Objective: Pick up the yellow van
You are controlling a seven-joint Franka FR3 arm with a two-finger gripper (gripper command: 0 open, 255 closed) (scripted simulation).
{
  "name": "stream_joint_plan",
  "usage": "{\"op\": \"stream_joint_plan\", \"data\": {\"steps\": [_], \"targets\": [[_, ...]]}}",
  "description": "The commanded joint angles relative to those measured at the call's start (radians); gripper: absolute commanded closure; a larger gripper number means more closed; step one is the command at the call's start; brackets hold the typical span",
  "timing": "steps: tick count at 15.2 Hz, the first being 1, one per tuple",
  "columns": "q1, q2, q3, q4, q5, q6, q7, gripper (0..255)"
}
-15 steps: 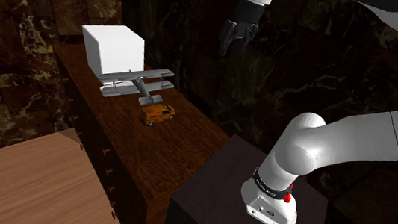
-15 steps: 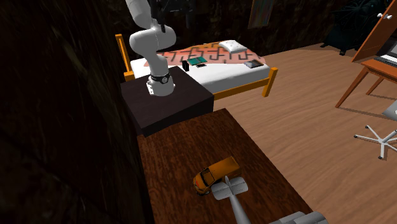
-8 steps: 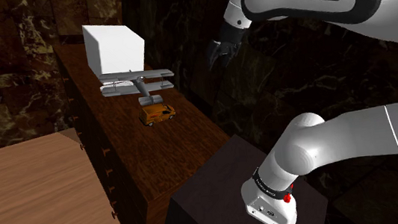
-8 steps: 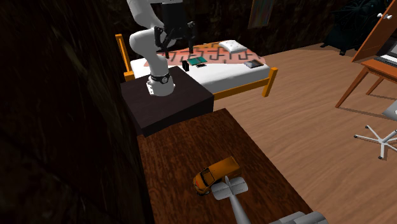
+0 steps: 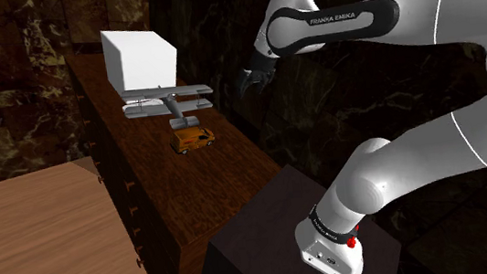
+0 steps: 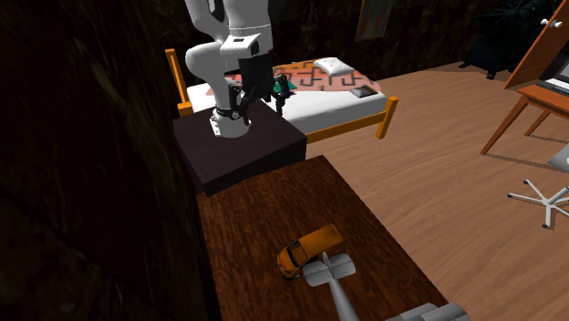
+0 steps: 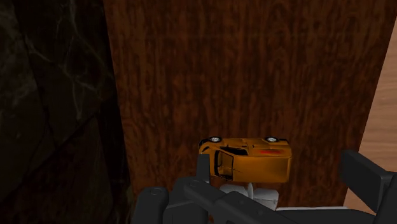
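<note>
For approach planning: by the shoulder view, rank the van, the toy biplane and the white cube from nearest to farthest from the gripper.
From the open gripper:
1. Orange van, on the side toward the stand.
2. Toy biplane, just beyond the van.
3. White cube, farthest back, behind the biplane.
</note>
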Motion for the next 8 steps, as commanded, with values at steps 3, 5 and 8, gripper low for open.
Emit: {"op": "stream_joint_plan", "data": {"steps": [3,5,8], "targets": [[0.006,0.137,-0.026,-0.003,0.008,0.155,-0.027,0],[0.01,0.213,-0.039,0.007,0.019,0.225,-0.045,0],[0.018,0.331,-0.058,0.035,0.046,0.324,-0.079,0]]}}
